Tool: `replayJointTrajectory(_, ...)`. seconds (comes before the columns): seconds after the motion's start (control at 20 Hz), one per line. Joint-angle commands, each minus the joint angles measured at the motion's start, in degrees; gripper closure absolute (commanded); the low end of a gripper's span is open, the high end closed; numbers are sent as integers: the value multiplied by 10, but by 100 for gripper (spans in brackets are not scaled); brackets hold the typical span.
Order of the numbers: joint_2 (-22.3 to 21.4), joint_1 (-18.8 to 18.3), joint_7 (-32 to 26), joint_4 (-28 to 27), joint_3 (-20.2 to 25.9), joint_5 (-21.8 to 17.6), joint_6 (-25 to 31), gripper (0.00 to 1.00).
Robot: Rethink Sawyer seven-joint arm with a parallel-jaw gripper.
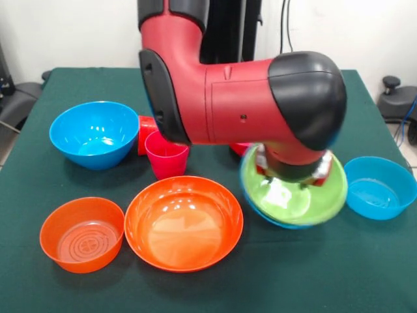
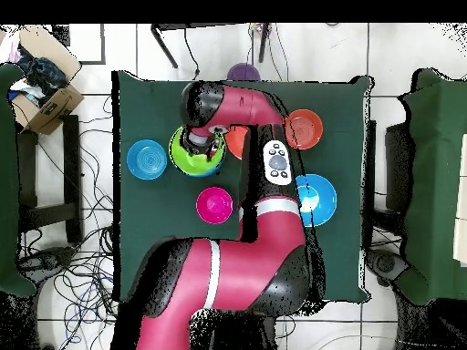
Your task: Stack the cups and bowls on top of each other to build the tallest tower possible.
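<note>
My gripper [image 1: 292, 175] [image 2: 202, 142] hangs over the lime green bowl [image 1: 296, 199] [image 2: 187, 157], which sits tilted in a large blue bowl [image 1: 273, 220]; the wrist hides the gripper's grip. The pink-magenta cup [image 1: 167, 156] stands upright at centre left. The red-orange cup [image 1: 146, 134] lies on its side behind it. Another large blue bowl [image 1: 94, 134] [image 2: 316, 199] is at the left. The large orange bowl [image 1: 184, 223] and the small ringed orange bowl [image 1: 81, 233] [image 2: 304, 129] are in front. The light blue bowl [image 1: 380, 188] [image 2: 146, 159] is at the right. The small magenta bowl [image 2: 214, 205] lies near the robot.
A purple bowl [image 2: 242, 72] sits at the table edge far from the robot in the overhead view. The green cloth table [image 1: 313, 274] ends close in front of the orange bowls. The red arm [image 1: 241, 98] hides the table's middle.
</note>
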Motion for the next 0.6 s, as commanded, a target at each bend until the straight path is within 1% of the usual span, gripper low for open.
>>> replayJointTrajectory(0.05,-19,-3,-145,-7,-32,-105,36,0)
replayJointTrajectory(0.25,-22,-4,-138,1,-37,-122,27,0)
replayJointTrajectory(0.35,-20,-7,-145,3,-34,-126,20,0)
replayJointTrajectory(0.45,-14,-10,-150,1,-27,-125,12,0)
replayJointTrajectory(0.6,-9,-12,-157,-9,-13,-121,16,0)
